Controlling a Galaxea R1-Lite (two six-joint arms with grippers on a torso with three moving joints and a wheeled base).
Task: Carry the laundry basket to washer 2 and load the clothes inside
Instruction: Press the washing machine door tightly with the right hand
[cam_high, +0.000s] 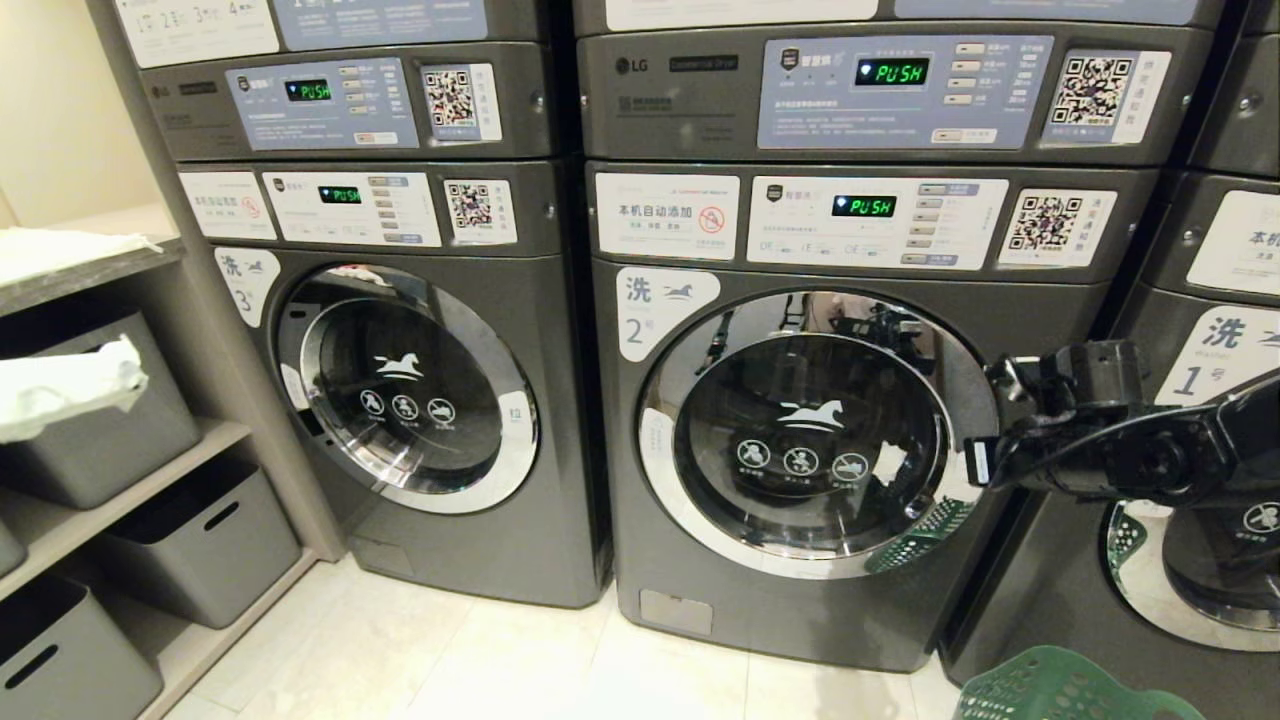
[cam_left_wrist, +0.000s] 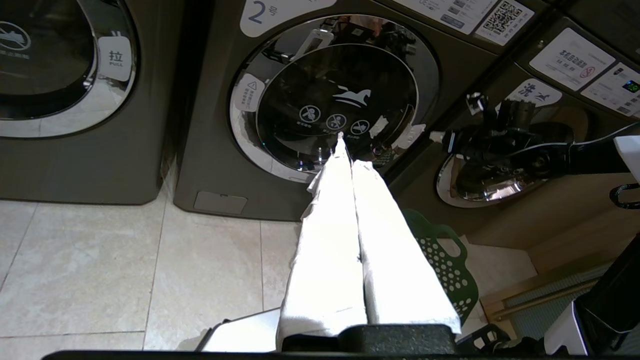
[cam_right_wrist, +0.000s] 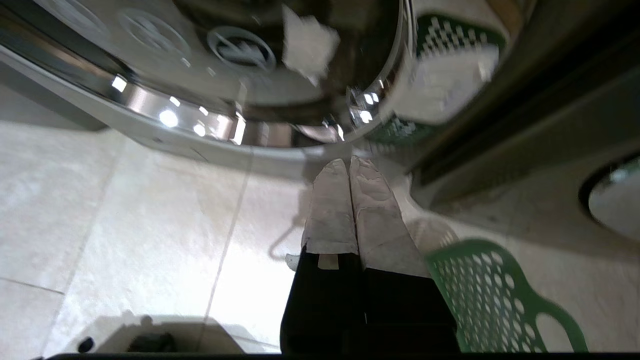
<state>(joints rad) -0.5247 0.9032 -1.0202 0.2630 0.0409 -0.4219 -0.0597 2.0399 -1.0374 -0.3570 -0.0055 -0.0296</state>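
**Basket down at washer 2, door not yet open**

Green basket (cam_high: 1070, 690) sits on the floor at the near right edge of the head view, just in front of the gap between washer 2 (cam_high: 800, 460) and washer 1 (cam_high: 1190, 520). No clothes can be made out inside it from here; only its rim and perforated wall show. So the carrying part looks done, and the loading has not begun: the door (cam_high: 810, 440) of washer 2 is shut, its glass dark and reflecting the room.

Going left to right: shelves (cam_high: 100, 470) with grey bins (cam_high: 200, 540) stand at the far left, then washer 3 (cam_high: 400, 390), its door also shut, then washer 2 in the middle, then washer 1 at the right edge. All panels show a green "PUSH" display (cam_high: 864, 206).

Left gripper (cam_left_wrist: 345, 145) appears at the left edge of the head view, in front of the shelves with grey bins, its white-wrapped fingers pressed together and holding nothing. Right gripper (cam_right_wrist: 347, 167) reaches in from the right at the height of the door's right rim in the head view; its fingers are likewise together and empty, pointing down toward the floor beside the basket.

What is left, as I judge it: open the door, lift the clothes from the basket, put them in the drum. The shut door is the one obstacle; the basket lies close under the door's right side and may crowd its swing.
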